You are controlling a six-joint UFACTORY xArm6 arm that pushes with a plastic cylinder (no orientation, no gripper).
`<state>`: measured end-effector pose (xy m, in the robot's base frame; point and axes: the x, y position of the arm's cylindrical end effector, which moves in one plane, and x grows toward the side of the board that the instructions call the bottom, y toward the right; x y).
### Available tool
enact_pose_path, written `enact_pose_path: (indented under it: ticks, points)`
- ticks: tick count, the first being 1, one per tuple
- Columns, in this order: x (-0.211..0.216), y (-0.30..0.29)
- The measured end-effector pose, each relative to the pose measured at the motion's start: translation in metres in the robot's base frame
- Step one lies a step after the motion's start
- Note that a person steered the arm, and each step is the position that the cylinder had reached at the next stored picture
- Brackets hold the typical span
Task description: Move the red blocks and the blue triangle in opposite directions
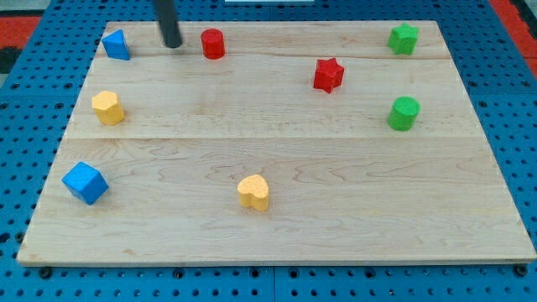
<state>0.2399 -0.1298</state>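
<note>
Near the view's top left, my tip (172, 45) stands on the wooden board (277, 218) between the blue triangle (116, 45) and the red cylinder (213, 43), apart from both (there are no fingers on this rod, so nothing opens or closes). The red star (328, 75) lies further to the view's right, well apart from the cylinder. I think the risk is at the top edge: the triangle and the cylinder both sit close to it, so an oblique push could slide one off the board. Also a push on the cylinder's side can make it slip around my tip
</note>
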Motion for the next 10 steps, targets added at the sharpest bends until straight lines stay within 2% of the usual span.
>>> enact_pose_path:
  ticks: [1,2,3,4,7,8,9,10]
  points:
    - [0.006,0.067]
    - [0.053,0.036]
    - [0.053,0.074]
    - [0.046,0.141]
    - [0.046,0.186]
    - [0.04,0.227]
    - [0.001,0.239]
    - [-0.032,0.32]
